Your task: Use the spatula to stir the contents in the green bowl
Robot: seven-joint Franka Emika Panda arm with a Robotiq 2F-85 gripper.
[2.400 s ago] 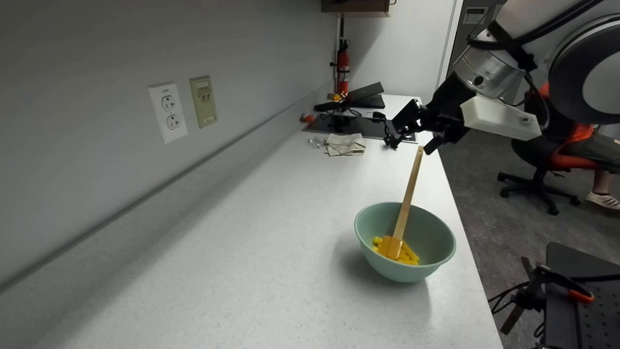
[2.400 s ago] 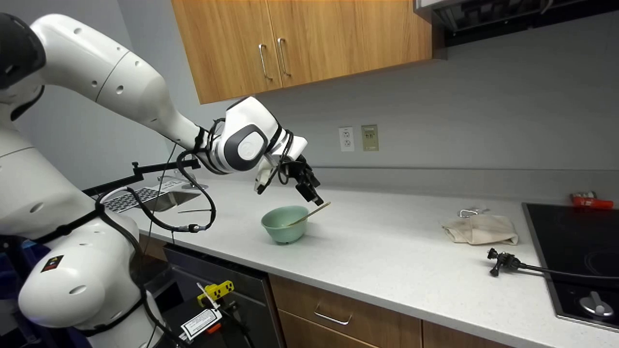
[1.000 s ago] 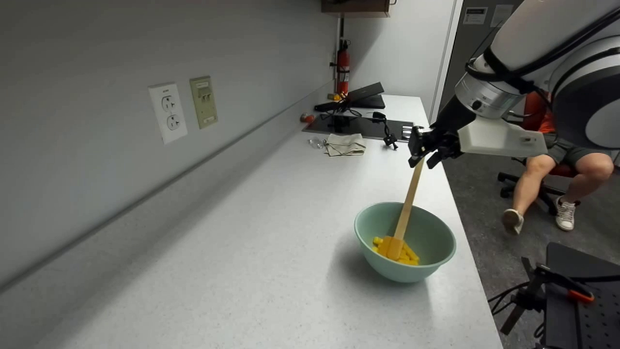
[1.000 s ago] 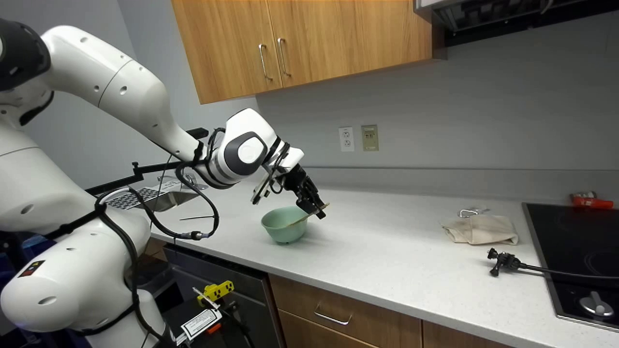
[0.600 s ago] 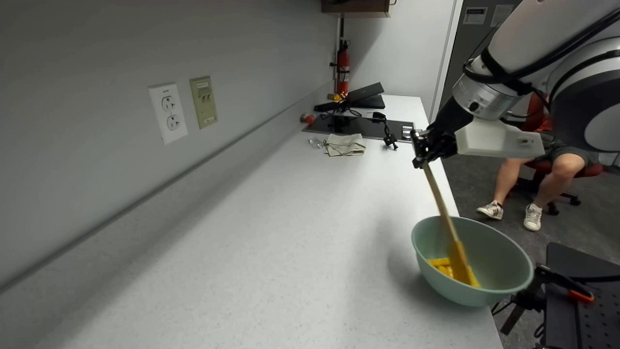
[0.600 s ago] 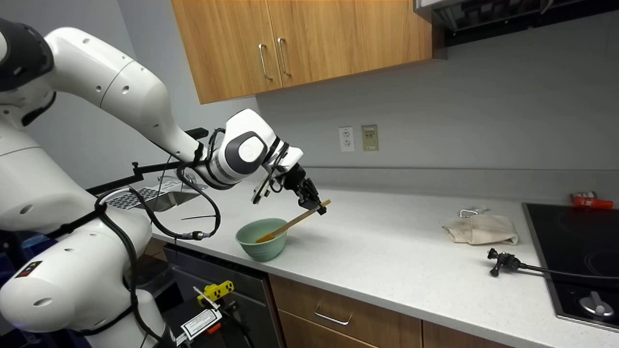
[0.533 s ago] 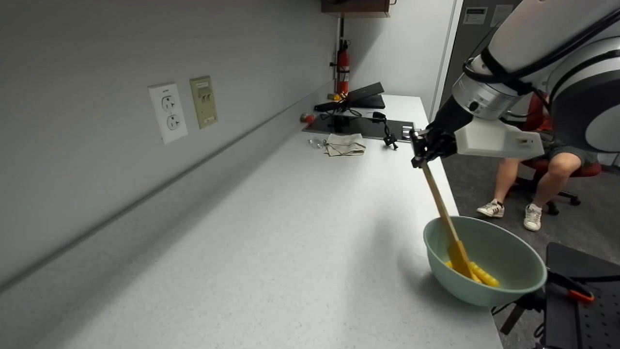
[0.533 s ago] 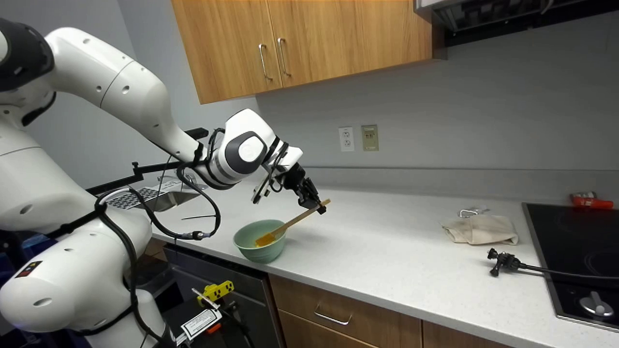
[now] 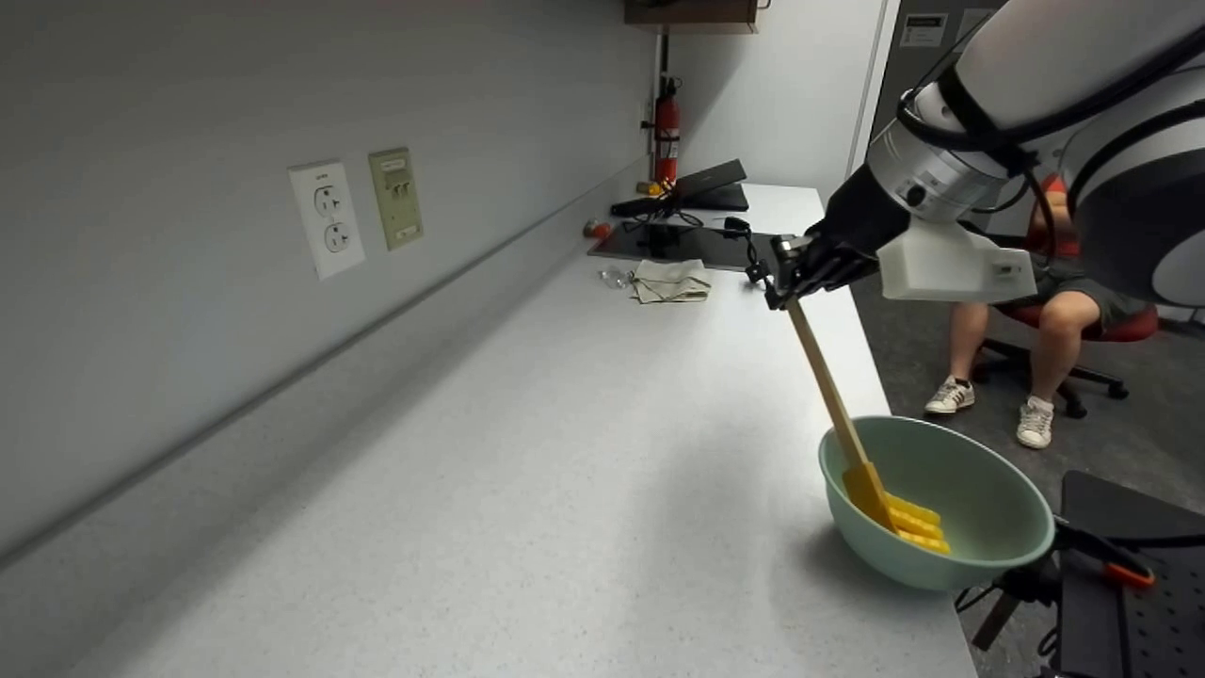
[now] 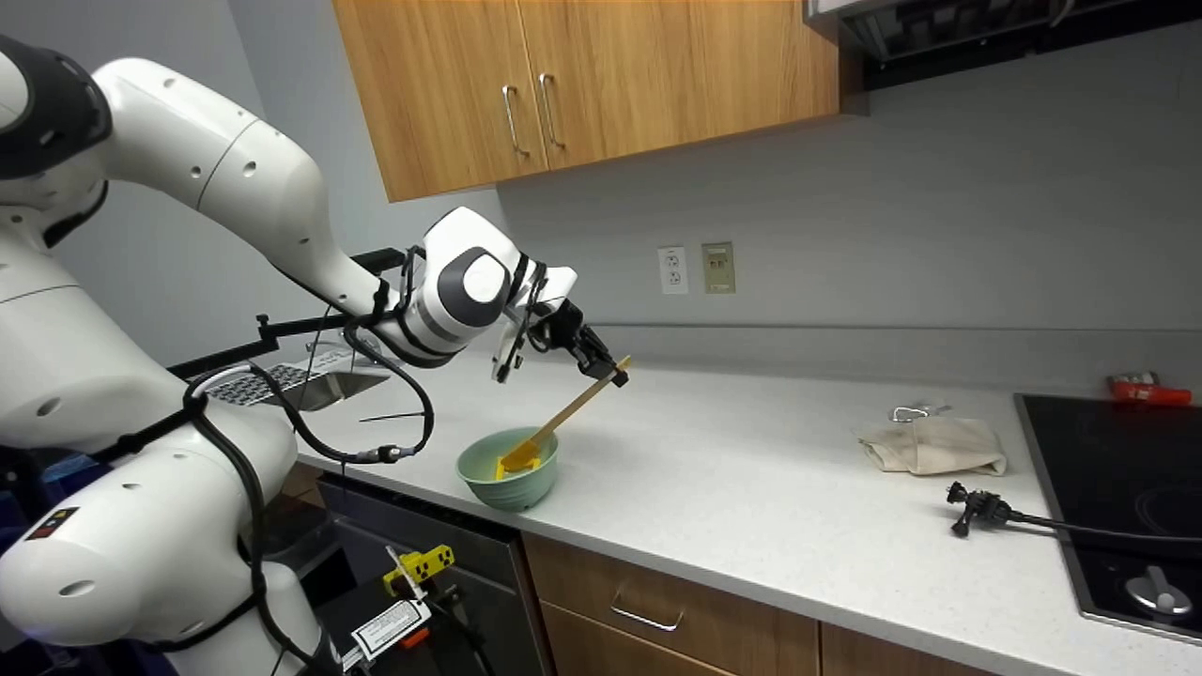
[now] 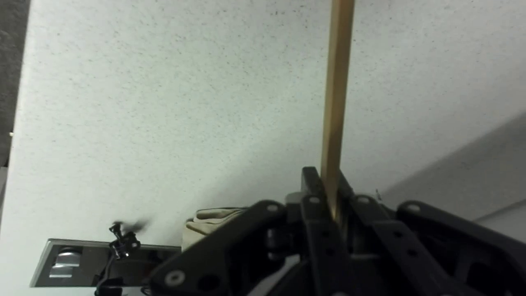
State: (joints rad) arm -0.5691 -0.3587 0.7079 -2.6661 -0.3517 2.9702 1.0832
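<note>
The gripper [image 11: 328, 181] is holding the spatula [image 9: 834, 400]: its fingers [image 11: 310, 179] are standing narrow, clamping near the upper end. In an exterior view the handle [image 10: 575, 407] is poking a short stub out past them. From the gripper the long axis is slanting downward, cutting across the line of the fingers rather than running on from it. The wrist view is showing only the handle, leaving the frame before it reaches the bowl [image 9: 970, 480].

That slant is probably what the next stroke is depending on. The blade [image 9: 868, 499] is resting inside the bowl, well below the gripper and off to the side away from the cooktop [image 10: 1127, 488], so a push at the top is likely to be reaching the contents [image 9: 917, 524] at an angle. Only one arm [image 10: 254, 178] is serving here.

The spatula is looking long and slim, its handle pale tan wood, its blade flat and amber. Just beyond the blade, seemingly touching it, the contents are lying as bright yellow, ridged pieces. The bowl is showing round and pale green, sitting low beside the edge of the counter [image 9: 527, 490]; whether it is overhanging is hard to tell, and outward stirring could be risking a slide.
</note>
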